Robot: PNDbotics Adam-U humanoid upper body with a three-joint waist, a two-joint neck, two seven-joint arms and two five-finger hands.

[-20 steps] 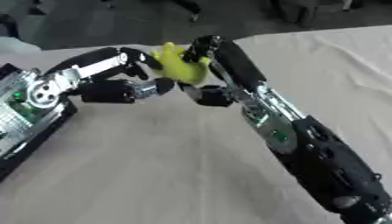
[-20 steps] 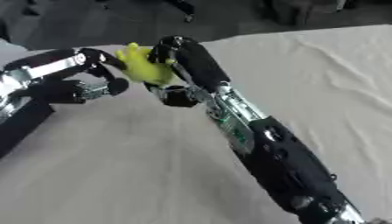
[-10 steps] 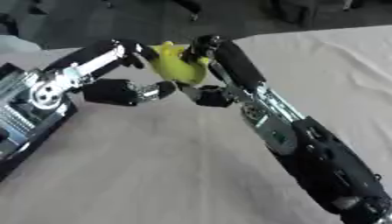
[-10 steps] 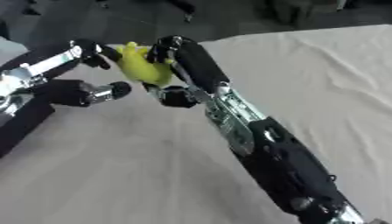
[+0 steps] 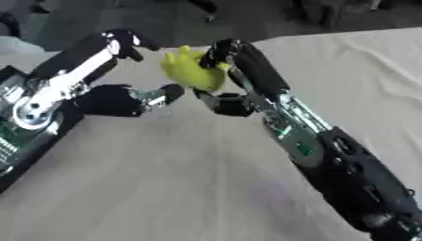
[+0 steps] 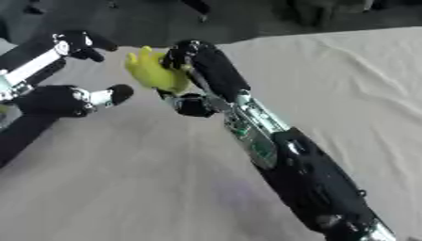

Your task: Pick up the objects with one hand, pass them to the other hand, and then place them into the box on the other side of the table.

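Spreading wider than a second ago, the left hand [image 5: 107, 94] opens beside the yellow-green object [image 5: 192, 72], which the right hand [image 5: 229, 75] grips for handover.

right hand [image 6: 191, 56] grips yellow-green object [image 6: 152, 71]; left hand [image 6: 58, 89] apart.

We seem to be in a lab or office: a desk [image 5: 165, 188] under pale wrinkled cloth, dark floor [image 5: 272, 23] and blurred furniture beyond.
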